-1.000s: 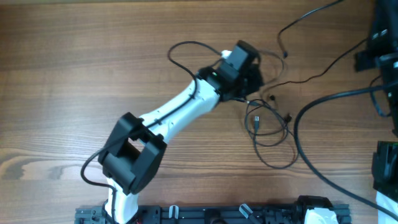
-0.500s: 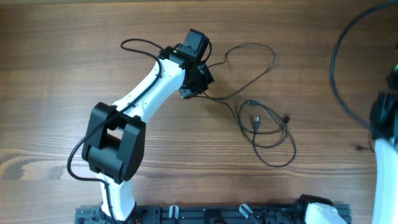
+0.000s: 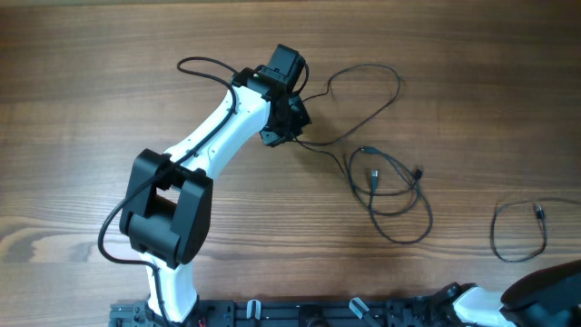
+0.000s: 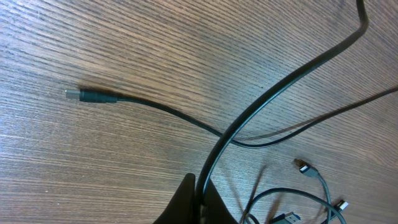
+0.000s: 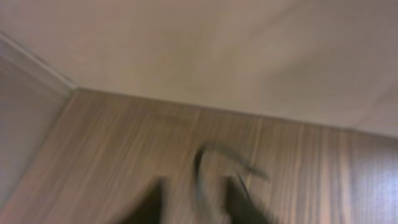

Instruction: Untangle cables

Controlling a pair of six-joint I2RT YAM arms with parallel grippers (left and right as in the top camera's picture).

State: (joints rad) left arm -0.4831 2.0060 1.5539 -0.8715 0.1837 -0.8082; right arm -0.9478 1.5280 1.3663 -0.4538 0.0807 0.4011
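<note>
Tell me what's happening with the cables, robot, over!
Left gripper shut on one cable. Right gripper blurry, fingers look apart. Cable loops crossed mid-table; one loose cable lies apart at right. Nothing blocking them.

Black cables across wooden table

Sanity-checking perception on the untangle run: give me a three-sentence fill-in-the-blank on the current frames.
1. The left pincer is ___ on a thin black cable.
2. A separate looped black cable lies on the brown wooden table at the robot's ___ side.
3. In the left wrist view, a small black plug end points toward the picture's ___ edge.
Missing words: shut; right; left.
</note>
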